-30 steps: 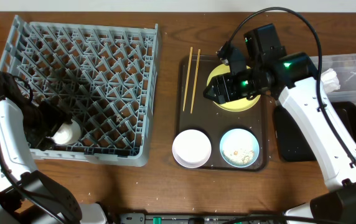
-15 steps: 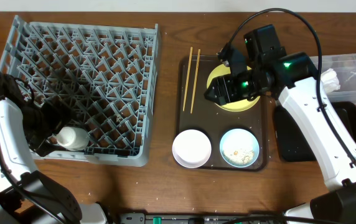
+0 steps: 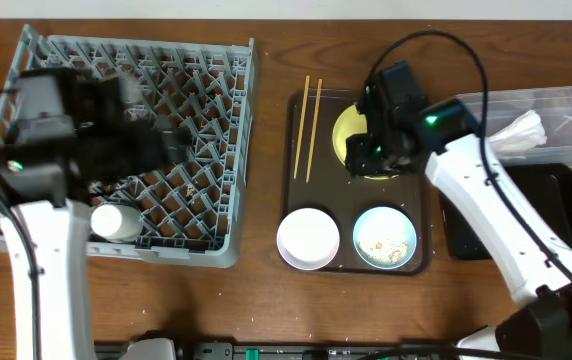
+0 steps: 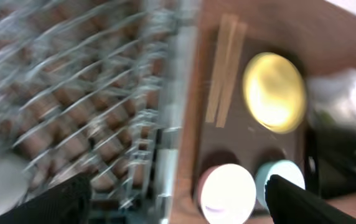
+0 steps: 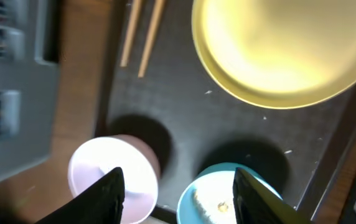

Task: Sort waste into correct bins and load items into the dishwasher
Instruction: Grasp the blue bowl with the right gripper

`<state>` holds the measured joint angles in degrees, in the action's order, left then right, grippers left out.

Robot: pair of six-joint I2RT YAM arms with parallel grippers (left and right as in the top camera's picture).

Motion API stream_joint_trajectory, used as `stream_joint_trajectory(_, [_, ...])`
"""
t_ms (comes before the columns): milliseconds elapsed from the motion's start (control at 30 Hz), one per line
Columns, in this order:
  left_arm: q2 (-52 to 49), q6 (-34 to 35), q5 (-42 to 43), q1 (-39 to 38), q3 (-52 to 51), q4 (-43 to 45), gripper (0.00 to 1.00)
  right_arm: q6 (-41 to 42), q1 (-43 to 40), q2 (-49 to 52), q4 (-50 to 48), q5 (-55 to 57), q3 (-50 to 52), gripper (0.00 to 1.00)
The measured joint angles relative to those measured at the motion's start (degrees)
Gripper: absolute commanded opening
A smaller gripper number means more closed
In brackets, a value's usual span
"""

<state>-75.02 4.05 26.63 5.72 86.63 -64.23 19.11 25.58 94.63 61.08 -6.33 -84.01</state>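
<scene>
The grey dish rack [image 3: 181,235] holds the small white cup [image 3: 112,222] on its side near the middle of the front edge. My left gripper [image 3: 171,145] is raised over the rack's middle, blurred, open and empty [image 4: 175,205]. My right gripper [image 3: 364,160] hovers open and empty over the yellow plate [image 3: 344,130]; in the right wrist view [image 5: 179,199] it is above the plate [image 5: 284,50], white bowl [image 5: 112,177] and blue bowl [image 5: 228,193]. The white bowl [image 3: 308,238] and the blue bowl [image 3: 384,238] with rice crumbs sit at the front. The napkin [image 3: 518,130] lies in the clear tub [image 3: 566,100]. I cannot make out the green wrapper.
The plate and bowls sit on a dark brown serving tray [image 3: 361,195], with two wooden chopsticks [image 3: 311,125] at its left edge. The glossy black tray [image 3: 496,215] lies right of it, in front of the tub. Bare wood separates rack and serving tray.
My left gripper has let go of the white cup, left it near the middle of the rack's front edge, and swung up and right. My right gripper has shifted a little over the plate.
</scene>
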Motion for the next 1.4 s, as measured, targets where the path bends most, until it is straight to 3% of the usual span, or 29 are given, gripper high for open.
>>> stream_joint_trajectory(167, [0.2,-2.6,-4.2,-10.3,0.3,1.2,0.9,1.7,1.8,0.0,-0.2,2.0,5.1,0.49])
stream_joint_trajectory(333, [-1.4,-3.1,-7.1,-14.8,0.3,1.0,0.9,3.1,3.2,0.0,1.0,-0.2,8.6,0.46])
stream_joint_trajectory(667, [-1.7,-3.9,-8.8,-15.0,0.3,1.1,0.9,20.4,5.3,0.0,-6.0,-0.5,22.3,0.39])
stream_joint_trajectory(800, [-1.7,-3.9,-8.9,-15.0,0.3,1.0,0.9,25.5,5.3,0.0,-12.3,-0.4,26.6,0.18])
stream_joint_trajectory(1033, [-1.7,-3.9,-9.0,-15.0,0.3,0.2,0.9,29.2,5.3,0.0,-15.3,2.5,27.7,0.2])
stream_joint_trajectory(1167, [-1.7,-3.9,-9.0,-15.0,0.3,-0.2,0.9,30.0,5.0,0.0,-14.1,3.9,27.7,0.26])
stream_joint_trajectory(1267, [-1.7,-3.9,-9.0,-15.0,0.3,-0.3,0.9,30.1,4.8,0.0,-13.9,4.9,27.7,0.14])
stream_joint_trajectory(1400, [-1.7,-3.9,-9.0,-15.0,0.3,-0.3,0.9,30.5,4.8,0.0,-14.0,5.4,27.7,0.13])
